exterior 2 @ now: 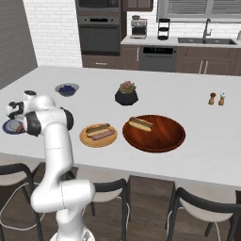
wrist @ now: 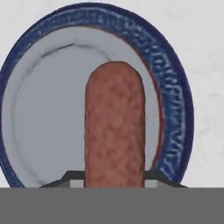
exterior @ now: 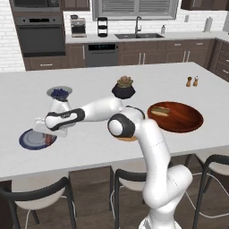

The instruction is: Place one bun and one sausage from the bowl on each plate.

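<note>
White countertop of a kitchen island (exterior: pixel 89 152) carries everything we work on, with ovens and a sink along the far wall. Our claw (wrist: pixel 114 186) hangs over the grey-blue plate (wrist: pixel 175 118), and the sausage (wrist: pixel 114 127) runs up from between its fingertips toward 12 o'clock in the hand view; we judge it gripped on the sausage, though the fingers themselves are barely visible, so a just-released hold cannot be ruled out. From the left base view the plate (exterior: pixel 31 141) lies at about 9 o'clock of the arm's base, near the counter's front edge. Outward at 3 o'clock sit the tan-orange plate (exterior 2: pixel 84 136), already holding a bun and a sausage, then the dark red-brown bowl (exterior 2: pixel 160 136) with one bun (exterior 2: pixel 140 124) left in it. Beyond stand a plant pot (exterior 2: pixel 126 96) and a small bowl of berries (exterior 2: pixel 66 89). Risks as we judge them: dropping from too high could let the round sausage roll off the plate's shallow rim; the long sideways reach leaves little margin; the swing back for the bun could clip the pot.
</note>
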Robot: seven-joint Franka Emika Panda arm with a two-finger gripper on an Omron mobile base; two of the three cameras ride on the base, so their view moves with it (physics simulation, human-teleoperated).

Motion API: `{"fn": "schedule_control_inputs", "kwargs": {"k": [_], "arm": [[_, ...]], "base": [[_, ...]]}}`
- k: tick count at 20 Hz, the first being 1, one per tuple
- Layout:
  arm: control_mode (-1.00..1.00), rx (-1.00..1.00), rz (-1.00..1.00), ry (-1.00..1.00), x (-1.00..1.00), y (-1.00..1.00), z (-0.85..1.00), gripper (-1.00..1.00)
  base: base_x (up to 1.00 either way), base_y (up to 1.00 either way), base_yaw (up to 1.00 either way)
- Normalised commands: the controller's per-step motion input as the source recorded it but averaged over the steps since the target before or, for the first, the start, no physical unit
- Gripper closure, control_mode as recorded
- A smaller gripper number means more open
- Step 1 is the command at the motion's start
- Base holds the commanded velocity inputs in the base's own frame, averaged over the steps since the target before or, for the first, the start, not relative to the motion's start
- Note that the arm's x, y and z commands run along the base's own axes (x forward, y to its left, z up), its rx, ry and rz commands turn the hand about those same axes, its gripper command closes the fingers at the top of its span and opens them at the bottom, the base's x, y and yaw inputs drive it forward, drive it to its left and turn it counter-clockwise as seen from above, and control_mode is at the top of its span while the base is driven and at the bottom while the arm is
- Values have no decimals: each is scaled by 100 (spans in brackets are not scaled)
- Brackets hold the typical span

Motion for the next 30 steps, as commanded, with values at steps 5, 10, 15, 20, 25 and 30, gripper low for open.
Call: {"fn": "schedule_control_inputs", "kwargs": {"k": [5, 10, 15, 20, 25, 30], "arm": [[-100, 0, 0, 0, 0, 45, -43, -100], [-100, 0, 0, -3, -1, 2, -6, -100], [-100, 3, 0, -11, -34, -20, 0, -100], [-100, 7, 0, -18, -54, -40, 23, -100], [-100, 7, 0, -7, -99, -93, 48, -100], [-100, 1, -9, 0, -82, -99, 75, -100]], "base": [[0, 0, 0], [0, 0, 0], [0, 0, 0], [0, 0, 0], [0, 0, 0], [0, 0, 0]]}}
